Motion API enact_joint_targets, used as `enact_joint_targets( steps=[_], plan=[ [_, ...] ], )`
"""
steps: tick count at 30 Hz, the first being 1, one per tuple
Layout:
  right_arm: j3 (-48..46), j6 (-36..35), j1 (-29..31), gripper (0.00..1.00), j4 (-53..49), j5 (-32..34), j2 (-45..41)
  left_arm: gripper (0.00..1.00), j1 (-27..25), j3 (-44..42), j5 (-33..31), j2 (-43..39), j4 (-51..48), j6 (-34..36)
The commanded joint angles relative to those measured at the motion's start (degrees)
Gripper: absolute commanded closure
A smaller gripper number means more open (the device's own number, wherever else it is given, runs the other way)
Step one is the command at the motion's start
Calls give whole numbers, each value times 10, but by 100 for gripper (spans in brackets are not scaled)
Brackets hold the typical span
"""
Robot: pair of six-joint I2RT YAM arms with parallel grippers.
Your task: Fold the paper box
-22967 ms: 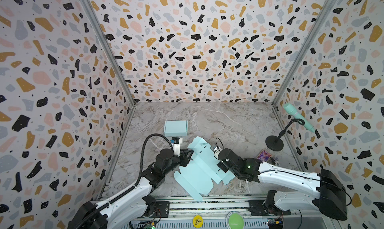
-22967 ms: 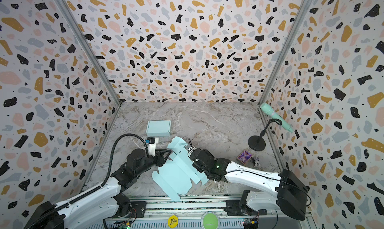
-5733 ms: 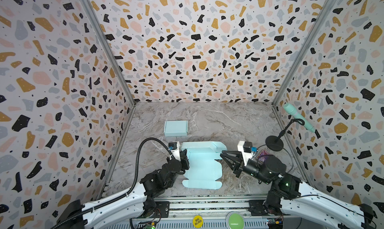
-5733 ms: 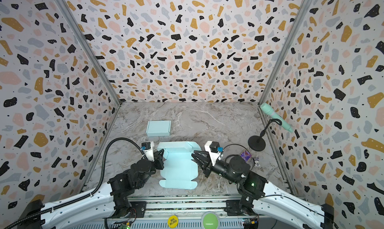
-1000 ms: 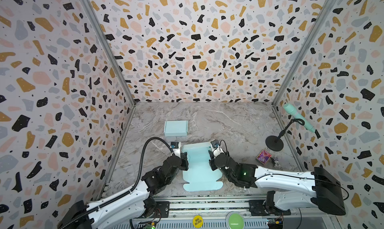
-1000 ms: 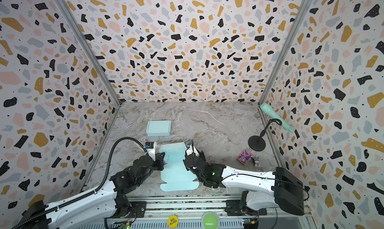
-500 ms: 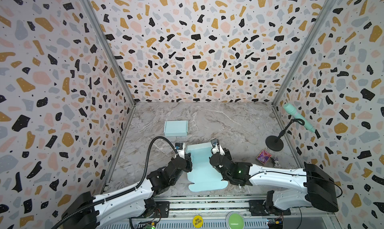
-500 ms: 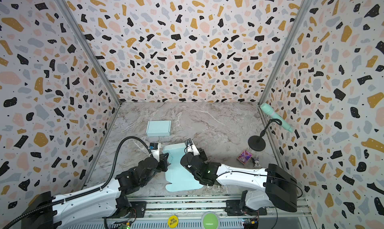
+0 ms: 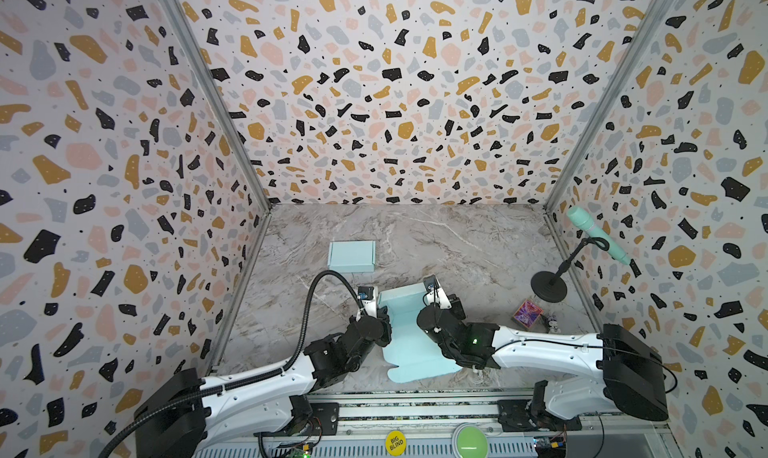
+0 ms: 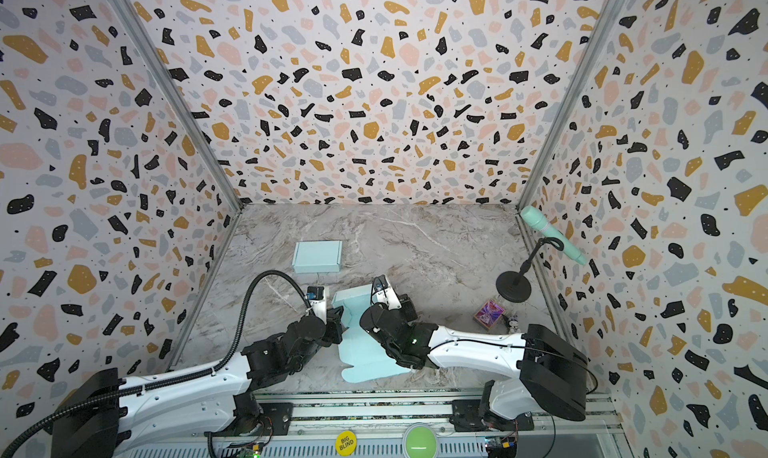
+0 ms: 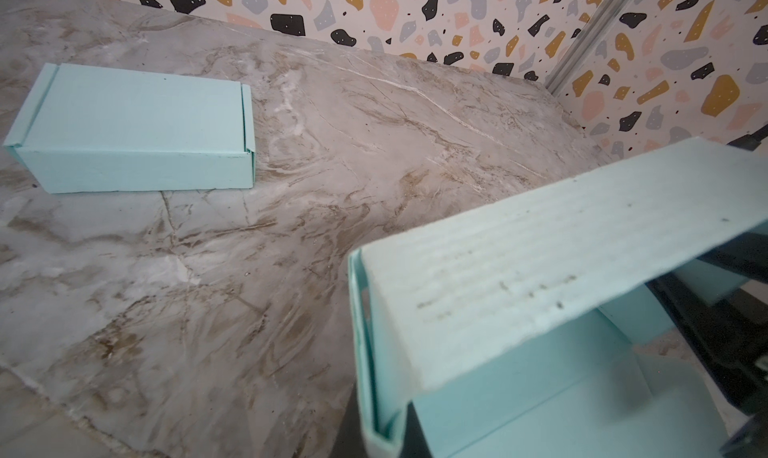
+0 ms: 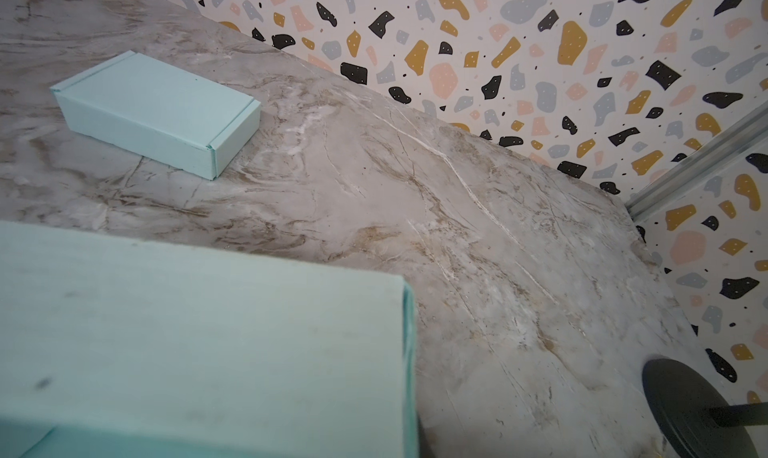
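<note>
The jaws of my left gripper (image 9: 385, 319) are pinched together on the left side wall of the paper box (image 9: 405, 339). The jaws of my right gripper (image 9: 422, 317) are likewise closed on its right side wall, though card hides most of my fingertips in both wrist views. The pale teal box spans the gap between my two grippers. Its far panel (image 11: 540, 260) is tilted up just ahead of them, and its near flaps lie flat on the marble table (image 9: 457, 248) behind them. Well ahead of my left gripper sits a finished box (image 9: 352, 256), closed. Off to the outer side of my right gripper stands a microphone stand (image 9: 548, 285).
</note>
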Motion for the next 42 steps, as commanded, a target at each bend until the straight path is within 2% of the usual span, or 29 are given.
enact_joint_targets(
  steps=[1, 3, 6, 14, 18, 21, 30, 36, 39, 42],
  plan=[
    [-9, -1, -8, 92, -4, 10, -14, 100, -13, 22, 10, -5, 56, 2],
    [-12, 2, -9, 93, -2, 11, -15, 100, -14, 21, 10, -4, 59, 1],
    [-22, 0, -10, 100, 14, 7, -17, 100, -17, 20, 10, 0, 62, 0],
    [-41, -8, -8, 100, 23, 31, -37, 100, -18, 22, 3, 8, 64, 0],
    [-57, -10, 4, 87, 36, 22, -68, 100, -18, 25, 1, 19, 63, 1],
    [-69, 2, 11, 81, 31, 2, -100, 100, -18, 25, 0, 22, 64, 0],
    [-104, 55, 27, 74, -2, -56, -191, 100, -18, 21, -21, 37, 64, -6],
    [-117, 75, 45, 74, -16, -74, -221, 100, -18, 21, -21, 45, 64, -11],
    [-128, 74, 52, 69, -11, -93, -232, 100, -18, 21, -24, 44, 63, -12],
    [-134, 91, 56, 69, -32, -86, -243, 100, -18, 21, -24, 44, 62, -12]
  ],
)
